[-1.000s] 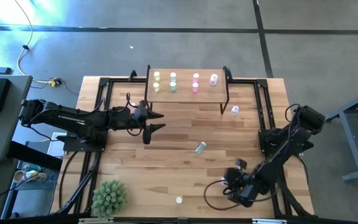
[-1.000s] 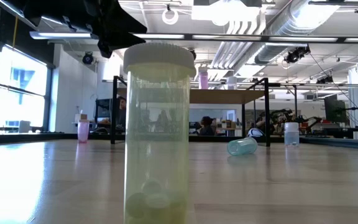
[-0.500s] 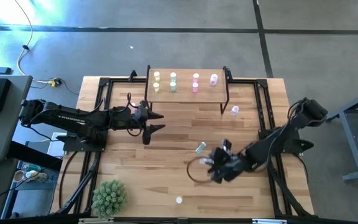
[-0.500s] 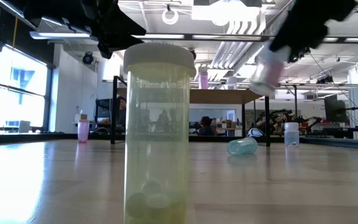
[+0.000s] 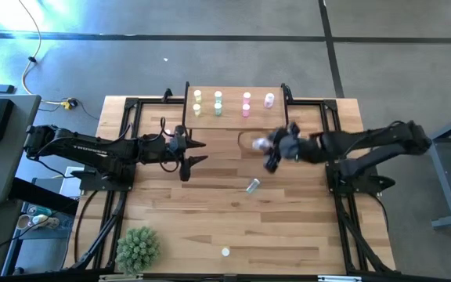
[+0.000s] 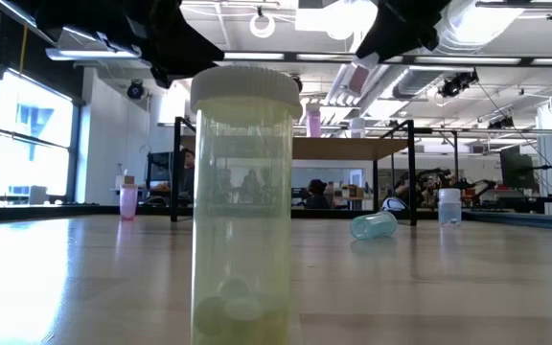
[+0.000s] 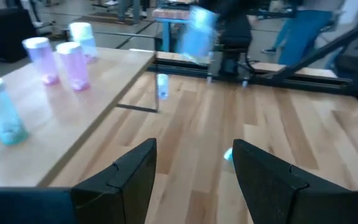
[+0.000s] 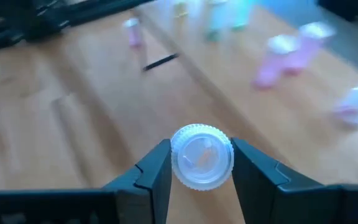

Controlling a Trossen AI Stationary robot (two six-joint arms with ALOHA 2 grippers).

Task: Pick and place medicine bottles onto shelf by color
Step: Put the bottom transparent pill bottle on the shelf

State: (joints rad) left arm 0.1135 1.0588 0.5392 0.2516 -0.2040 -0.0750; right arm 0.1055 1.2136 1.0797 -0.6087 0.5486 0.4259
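Note:
The shelf (image 5: 237,117), a small wood board on black legs at the table's far side, carries yellow (image 5: 197,95), green (image 5: 218,97), pink (image 5: 247,98) and whitish (image 5: 269,99) medicine bottles standing on their bases. My right gripper (image 5: 266,149) hovers in front of the shelf, shut on a pale bottle (image 8: 201,155) with a white cap. My left gripper (image 5: 198,152) stands open and holds nothing left of it, also in front of the shelf. One bottle (image 5: 253,186) lies on its side mid-table. Another (image 5: 225,251) stands near the front edge. My right gripper pinches the pale bottle between its two fingers, one on each side at its white ribbed cap (image 8: 178,163). The fingers reach in from the table's right, slanting down. The bottle lies along them, cap end toward the wrist, lifted clear of the table.
A spiky green plant (image 5: 138,247) stands at the near left corner. A small lavender bottle (image 7: 161,86) stands on the table by the shelf's right leg. Black frame rails (image 5: 331,149) run along both sides of the table. Bare planks (image 5: 210,211) lie between the arms and the front edge.
My right gripper has swung from the table's near right corner up and toward the far edge and the left, carrying the pale bottle to a spot in front of the shelf; it has turned about on the way. My left arm has stayed put.

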